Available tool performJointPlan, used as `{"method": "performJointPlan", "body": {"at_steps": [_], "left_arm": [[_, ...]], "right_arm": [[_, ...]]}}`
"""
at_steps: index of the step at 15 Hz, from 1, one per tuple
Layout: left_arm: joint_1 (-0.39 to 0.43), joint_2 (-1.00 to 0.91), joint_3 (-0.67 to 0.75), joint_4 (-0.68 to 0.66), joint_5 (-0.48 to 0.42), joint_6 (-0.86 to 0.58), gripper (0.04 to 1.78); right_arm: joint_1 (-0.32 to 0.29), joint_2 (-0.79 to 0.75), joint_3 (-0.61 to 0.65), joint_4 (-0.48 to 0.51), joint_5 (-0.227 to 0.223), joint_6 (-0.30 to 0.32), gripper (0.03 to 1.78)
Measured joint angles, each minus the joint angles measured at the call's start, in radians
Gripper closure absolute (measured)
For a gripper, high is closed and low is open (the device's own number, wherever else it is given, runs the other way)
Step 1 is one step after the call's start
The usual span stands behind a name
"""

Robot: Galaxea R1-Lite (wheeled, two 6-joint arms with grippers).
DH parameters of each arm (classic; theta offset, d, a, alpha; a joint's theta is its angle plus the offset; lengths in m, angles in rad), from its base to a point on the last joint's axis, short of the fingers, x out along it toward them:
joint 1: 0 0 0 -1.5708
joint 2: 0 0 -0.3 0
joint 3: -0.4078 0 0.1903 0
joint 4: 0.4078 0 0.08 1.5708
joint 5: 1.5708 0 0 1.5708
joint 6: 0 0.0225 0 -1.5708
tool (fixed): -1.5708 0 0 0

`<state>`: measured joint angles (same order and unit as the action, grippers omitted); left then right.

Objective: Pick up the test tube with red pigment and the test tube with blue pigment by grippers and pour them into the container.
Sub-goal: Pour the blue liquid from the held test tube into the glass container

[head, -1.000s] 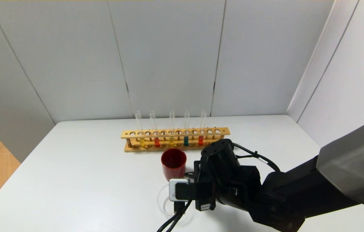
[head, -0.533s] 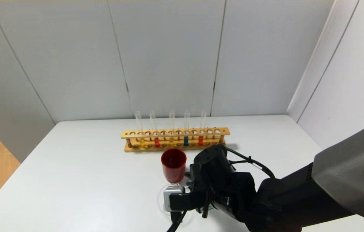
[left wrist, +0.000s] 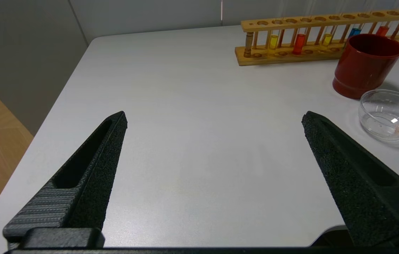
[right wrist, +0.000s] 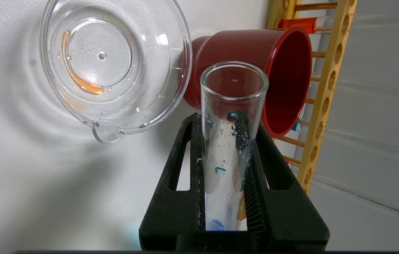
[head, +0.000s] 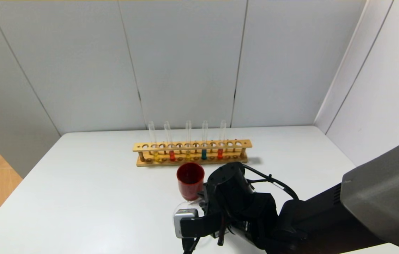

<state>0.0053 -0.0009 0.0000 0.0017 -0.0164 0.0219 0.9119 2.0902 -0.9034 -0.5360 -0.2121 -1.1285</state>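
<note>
My right gripper point(right wrist: 225, 120) is shut on the blue-pigment test tube point(right wrist: 233, 106). The tube lies tilted, with blue droplets on its wall and a little blue at its bottom. Its mouth sits between the clear beaker point(right wrist: 114, 63) and the red cup point(right wrist: 255, 60). The beaker holds a thin orange trace. Two red-liquid tubes point(head: 171, 155) point(head: 220, 153) stand in the wooden rack point(head: 192, 145). My left gripper point(left wrist: 214, 118) is open and empty over the bare table at the front left. In the head view my right arm point(head: 241, 201) hides most of the beaker.
The rack at the back also holds two yellow tubes point(head: 155, 155) and a teal one point(head: 204, 154). The red cup point(head: 190, 180) stands between the rack and the beaker point(left wrist: 390, 116). White table point(head: 90, 183), with walls behind and to the right.
My right gripper has turned a little with the tube, but has barely moved from its place beside the red cup. The rack and the cup have not moved.
</note>
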Motion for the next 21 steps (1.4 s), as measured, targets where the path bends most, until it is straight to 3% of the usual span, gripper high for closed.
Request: {"method": "performJointPlan", "body": {"at_steps": [5, 11, 17, 21], "left_arm": [[0.0, 0.0, 0.0, 0.0, 0.0, 0.0, 0.07], [0.0, 0.0, 0.0, 0.0, 0.0, 0.001, 0.07], [0.0, 0.0, 0.0, 0.0, 0.0, 0.0, 0.07], [0.0, 0.0, 0.0, 0.0, 0.0, 0.0, 0.07]], "right_arm": [[0.001, 0.004, -0.005, -0.026, -0.007, -0.01, 1.42], [-0.002, 0.02, -0.045, -0.025, -0.07, -0.151, 1.42], [-0.004, 0.027, -0.044, -0.02, -0.134, -0.199, 1.42], [-0.009, 0.045, -0.067, -0.016, -0.143, -0.229, 1.42]]}}
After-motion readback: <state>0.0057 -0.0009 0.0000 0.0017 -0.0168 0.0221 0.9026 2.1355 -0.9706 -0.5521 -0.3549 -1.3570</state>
